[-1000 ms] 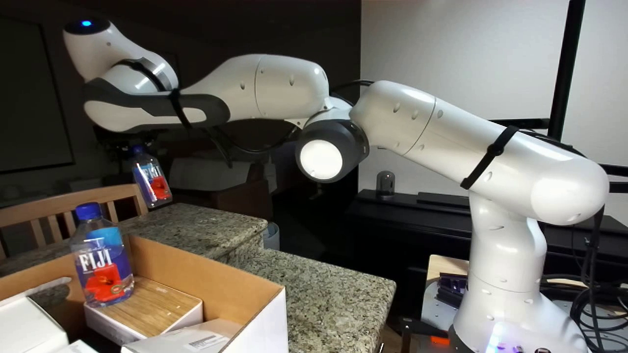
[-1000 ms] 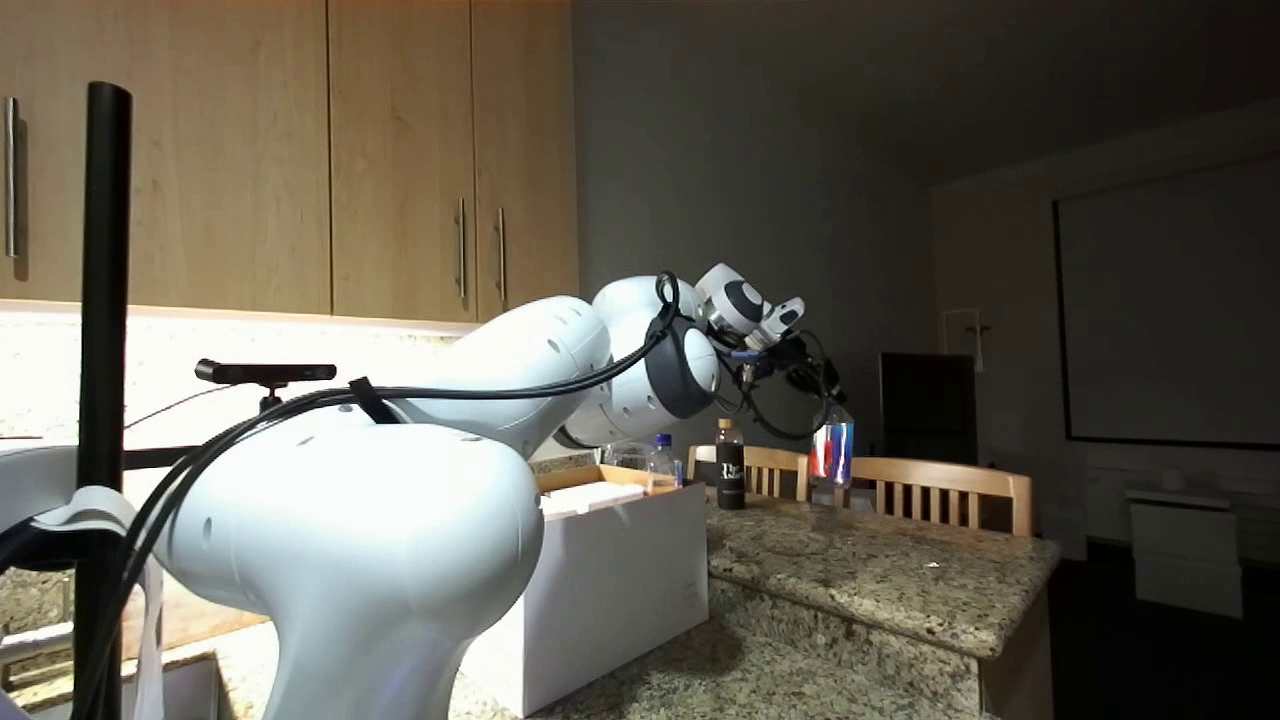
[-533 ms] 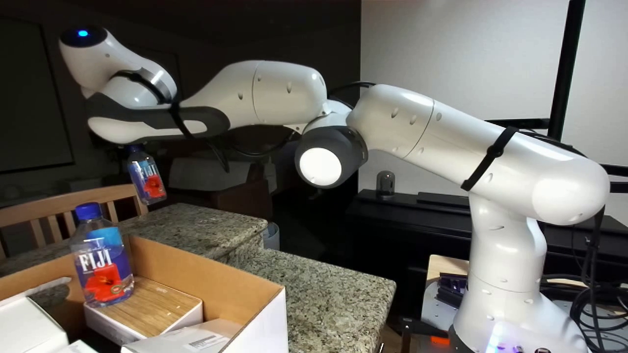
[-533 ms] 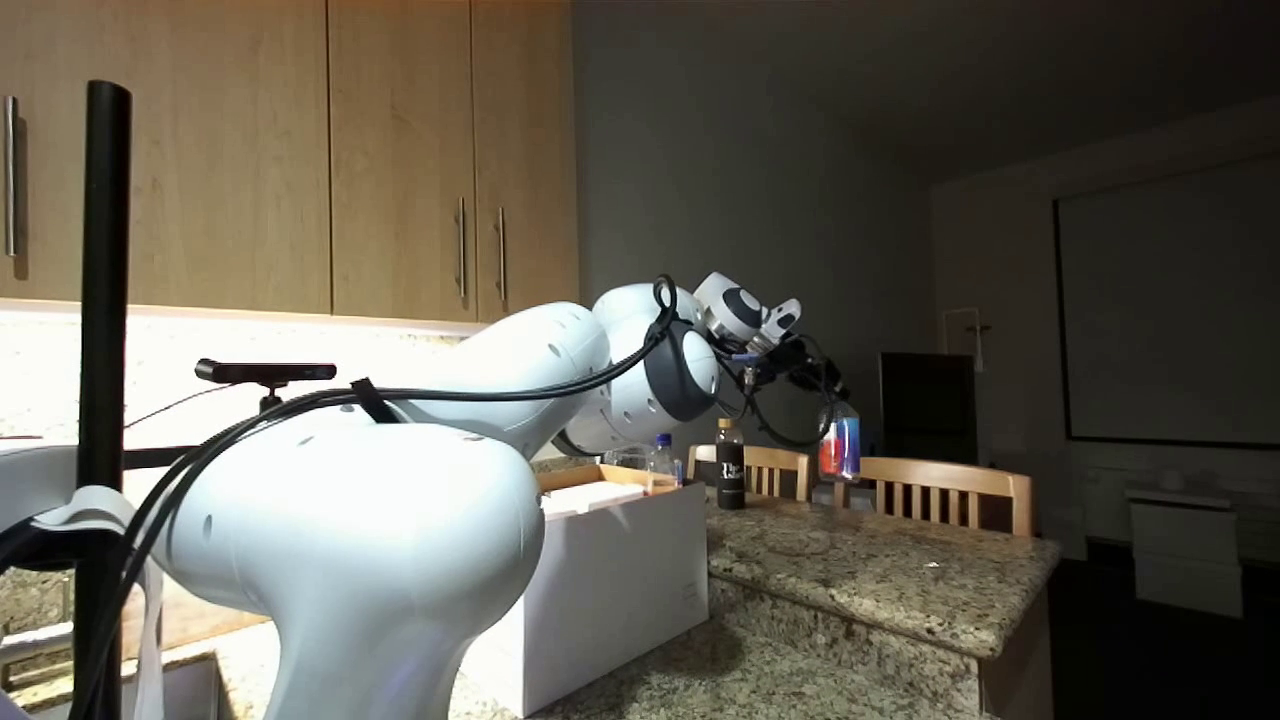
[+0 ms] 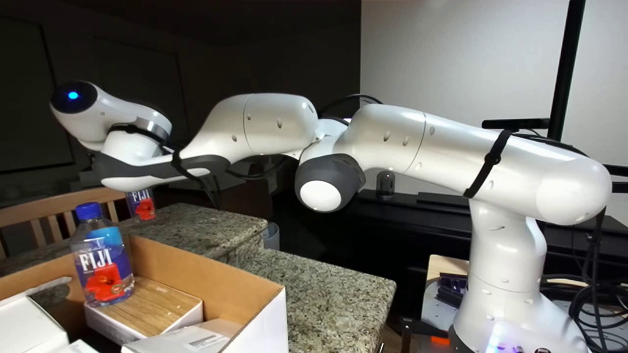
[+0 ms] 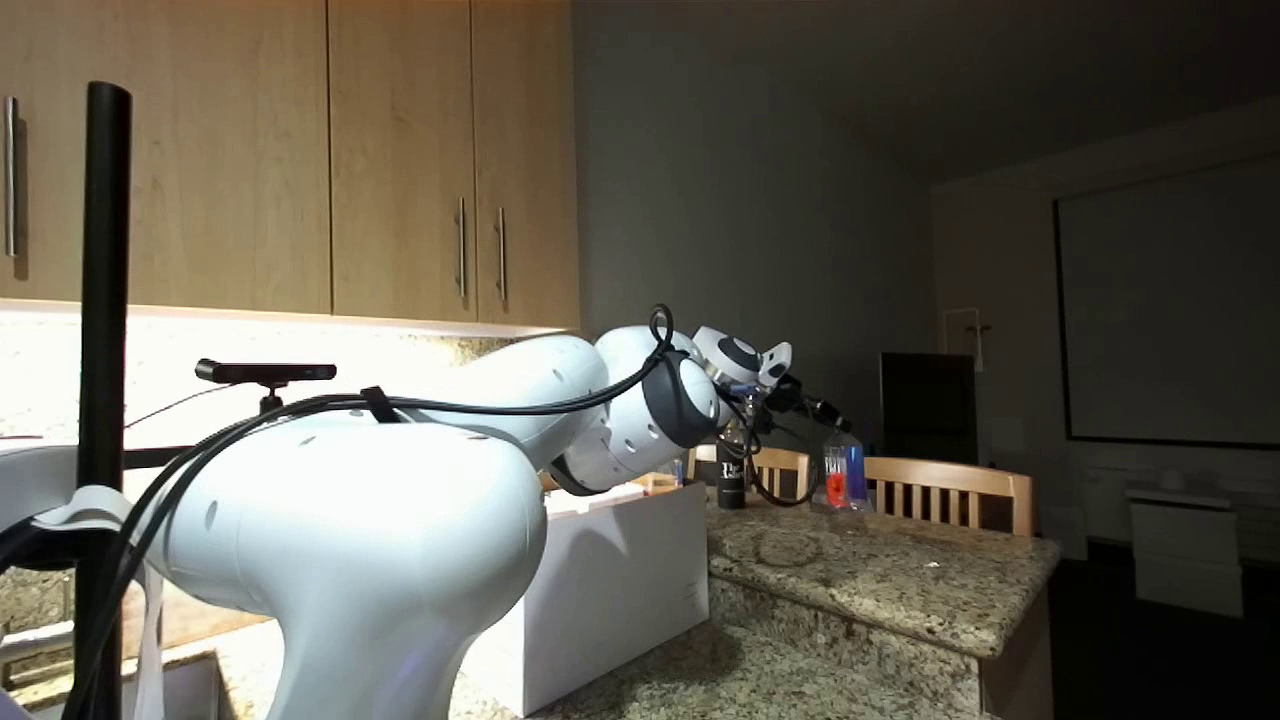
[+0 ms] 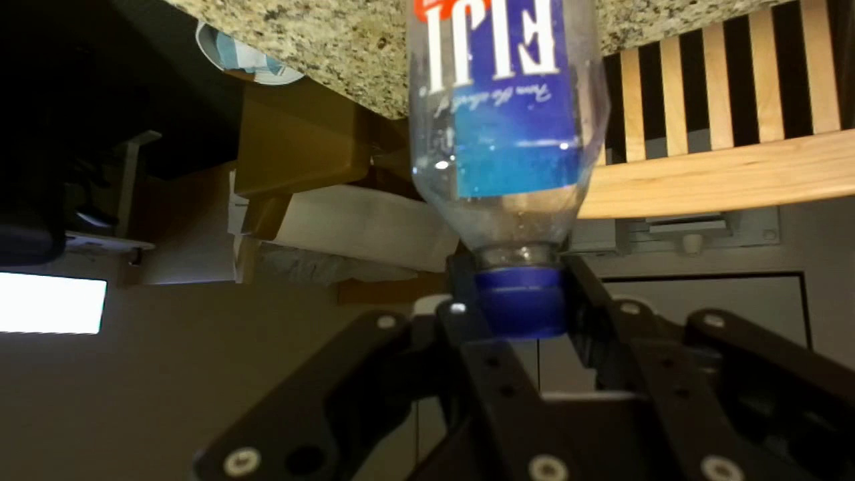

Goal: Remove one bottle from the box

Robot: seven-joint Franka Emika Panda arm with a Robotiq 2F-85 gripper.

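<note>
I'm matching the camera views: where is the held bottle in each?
In an exterior view: bottle left of centre, beyond the box.
In an exterior view: bottle right of centre, below mid-height.
Wrist view: bottle just right of centre, cut off at the top.
Shared landmark: granite counter, in all three.

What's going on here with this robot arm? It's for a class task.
A robot arm has its gripper closed on a blue-capped FIJI bottle, holding it by the cap. That bottle is outside the cardboard box, low by the raised granite counter; whether it touches, I can't tell. A second FIJI bottle stands in the box, seemingly on a wood-patterned carton. The first has not yet been released.
</note>
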